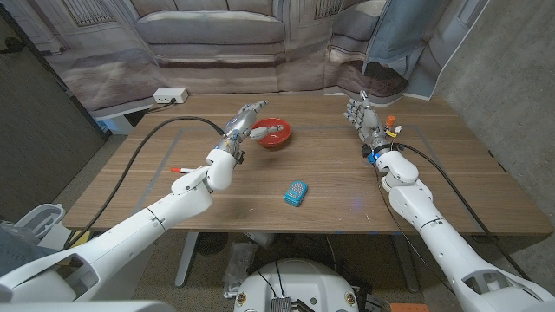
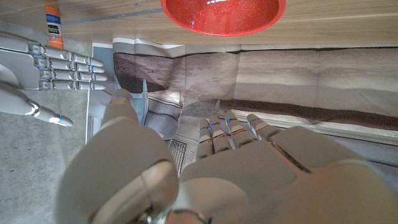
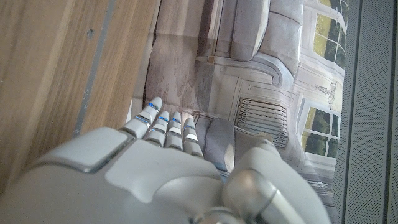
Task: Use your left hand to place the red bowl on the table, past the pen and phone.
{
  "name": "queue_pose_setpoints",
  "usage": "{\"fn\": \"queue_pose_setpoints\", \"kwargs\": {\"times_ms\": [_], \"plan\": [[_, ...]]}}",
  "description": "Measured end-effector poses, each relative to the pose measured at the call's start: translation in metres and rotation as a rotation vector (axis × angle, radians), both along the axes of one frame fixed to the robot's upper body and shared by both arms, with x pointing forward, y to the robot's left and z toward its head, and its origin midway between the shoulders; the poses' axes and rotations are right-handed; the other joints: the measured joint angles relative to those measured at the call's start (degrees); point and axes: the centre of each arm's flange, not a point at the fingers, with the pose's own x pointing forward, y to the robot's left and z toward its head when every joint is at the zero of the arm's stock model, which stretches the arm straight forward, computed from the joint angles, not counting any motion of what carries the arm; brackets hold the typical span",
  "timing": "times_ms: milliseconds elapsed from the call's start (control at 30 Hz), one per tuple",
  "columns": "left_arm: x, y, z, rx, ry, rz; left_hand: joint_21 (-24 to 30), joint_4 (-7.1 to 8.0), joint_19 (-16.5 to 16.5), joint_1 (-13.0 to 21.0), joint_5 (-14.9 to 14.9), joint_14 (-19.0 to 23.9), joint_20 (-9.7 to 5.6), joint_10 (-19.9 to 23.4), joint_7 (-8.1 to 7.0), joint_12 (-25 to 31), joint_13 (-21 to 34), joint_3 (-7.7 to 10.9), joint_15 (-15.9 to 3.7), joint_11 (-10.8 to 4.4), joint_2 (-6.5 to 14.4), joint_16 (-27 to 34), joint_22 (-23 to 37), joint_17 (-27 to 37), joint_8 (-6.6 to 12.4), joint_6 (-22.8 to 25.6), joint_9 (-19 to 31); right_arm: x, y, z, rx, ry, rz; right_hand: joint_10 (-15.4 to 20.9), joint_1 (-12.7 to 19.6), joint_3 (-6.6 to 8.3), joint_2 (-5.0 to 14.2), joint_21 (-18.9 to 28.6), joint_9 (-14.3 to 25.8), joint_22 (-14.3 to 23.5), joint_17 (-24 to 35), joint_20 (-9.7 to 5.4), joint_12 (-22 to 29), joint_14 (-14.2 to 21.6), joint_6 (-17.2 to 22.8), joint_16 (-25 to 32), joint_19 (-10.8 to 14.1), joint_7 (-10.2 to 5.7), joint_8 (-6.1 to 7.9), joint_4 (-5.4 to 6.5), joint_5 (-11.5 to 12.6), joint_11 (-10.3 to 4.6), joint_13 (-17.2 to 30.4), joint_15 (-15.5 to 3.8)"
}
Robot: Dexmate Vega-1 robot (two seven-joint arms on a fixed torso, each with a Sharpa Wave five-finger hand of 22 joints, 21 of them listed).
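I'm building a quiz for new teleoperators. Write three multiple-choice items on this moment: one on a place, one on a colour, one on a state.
1. Where is the red bowl?
A. On the table, at the left robot hand's fingers
B. Beside the right robot hand
C. On the floor

2. What colour is the phone on the table?
A. Black
B. Light blue
C. Yellow

3. How is the right robot hand?
A. Gripping the bowl
B. Pinching a pen
C. Holding nothing, fingers up

Answers:
1 A: in the head view the bowl sits on the wood right at the left robot hand.
2 B: the small case near the table's front middle is light blue.
3 C: the right robot hand stands apart from the bowl and phone, with nothing in it.
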Motion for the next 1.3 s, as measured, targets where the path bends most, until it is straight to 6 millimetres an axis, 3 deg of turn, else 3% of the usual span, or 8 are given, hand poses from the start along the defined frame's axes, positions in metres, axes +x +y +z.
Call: {"fn": "queue_pose_setpoints", "kwargs": {"times_ms": [633,733,833,1300], "plan": [[-0.005,-0.003,-0.003,0.062,-0.014,0.081,0.0,0.16,0.7,-0.6,0.0,0.3,0.71,0.4,0.19,0.2,0.3,-1.94,0.28,-0.40,-1.2,0.0,0.0,0.0,0.00,-0.2,0.3,-0.002,-0.001,0.002,0.011,-0.001,-0.011,0.5,0.0,0.00,0.00,0.0,0.0,0.0,0.0,0.22,0.0,0.0,0.5,0.0,0.2,0.11,0.00,0.00,-0.4,0.13,0.0,0.00],[-0.005,-0.001,-0.004,0.066,-0.009,0.101,0.0,0.14,1.1,-0.6,0.0,0.6,0.36,1.8,-0.78,0.8,0.3,-2.39,-0.02,-0.89,-1.2,0.0,0.0,0.0,0.47,1.5,0.3,-0.001,0.000,0.002,0.013,0.001,-0.010,0.5,0.0,0.00,0.00,0.0,0.0,0.0,0.3,0.05,0.0,0.2,0.5,0.0,0.3,0.11,0.00,0.00,-0.4,0.13,0.0,-0.11],[-0.006,-0.002,-0.004,0.073,-0.008,0.118,0.0,0.14,1.2,0.0,0.5,1.2,0.18,3.0,-0.90,1.1,0.3,-2.39,0.18,-1.49,-0.6,0.3,0.2,0.3,0.85,3.0,0.3,0.001,0.000,0.002,0.016,0.003,-0.008,0.7,0.0,-0.19,0.00,0.0,0.0,0.0,0.1,0.12,0.0,0.6,0.5,0.0,0.7,0.11,0.00,-0.20,-0.4,-0.07,0.0,0.00],[-0.009,-0.010,-0.008,0.131,0.004,0.195,0.0,-0.09,1.2,1.0,1.2,2.9,0.19,3.7,-1.00,1.3,0.5,-2.63,0.04,-1.62,0.4,0.7,0.3,0.3,0.85,3.3,0.3,0.005,0.001,0.002,0.024,0.010,0.001,0.7,0.2,-0.24,0.22,0.0,0.0,0.0,0.1,0.12,0.0,0.9,0.5,0.0,1.3,0.11,0.00,-0.24,-0.4,-0.07,0.0,-0.31]]}}
